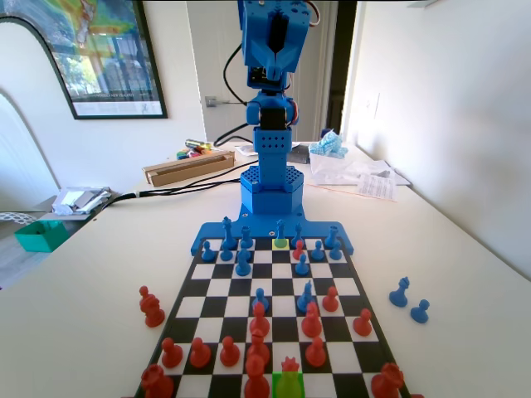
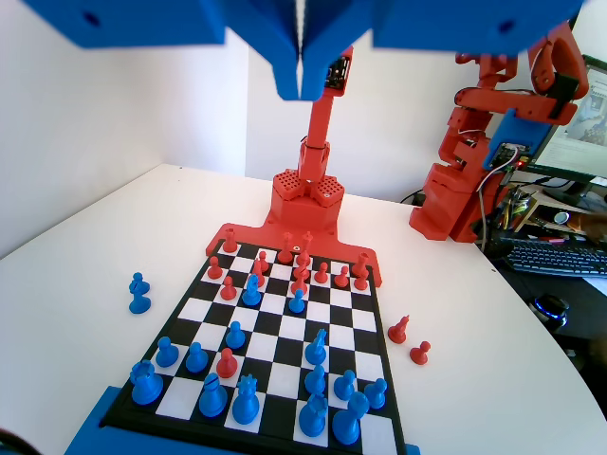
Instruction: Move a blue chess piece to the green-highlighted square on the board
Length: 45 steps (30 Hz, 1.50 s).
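Pincer closed, empty, high above board; green-highlighted square occupied.

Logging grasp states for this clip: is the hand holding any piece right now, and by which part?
Nothing is held. In the wrist view the hand hangs high above the board with its jaws pressed together and no piece between them.

green-highlighted square cut by bottom edge, part-hidden by red crowned piece
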### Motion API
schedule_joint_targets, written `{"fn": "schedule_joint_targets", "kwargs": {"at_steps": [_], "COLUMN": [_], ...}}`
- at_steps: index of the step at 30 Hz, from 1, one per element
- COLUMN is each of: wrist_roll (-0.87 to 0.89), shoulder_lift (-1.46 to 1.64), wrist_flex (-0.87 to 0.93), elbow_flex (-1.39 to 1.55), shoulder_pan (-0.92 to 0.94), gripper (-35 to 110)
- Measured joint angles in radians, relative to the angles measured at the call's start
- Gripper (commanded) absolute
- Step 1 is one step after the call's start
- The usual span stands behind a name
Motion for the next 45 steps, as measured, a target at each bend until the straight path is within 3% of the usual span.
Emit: {"fn": "schedule_joint_targets", "kwargs": {"at_steps": [30,39,45], "wrist_roll": [0.000,0.000,0.032], "shoulder_lift": [0.000,0.000,-0.146], "wrist_flex": [0.000,0.000,0.000], "elbow_flex": [0.000,0.000,-0.044], "shoulder_pan": [0.000,0.000,-0.014], "gripper": [6,1,1]}}
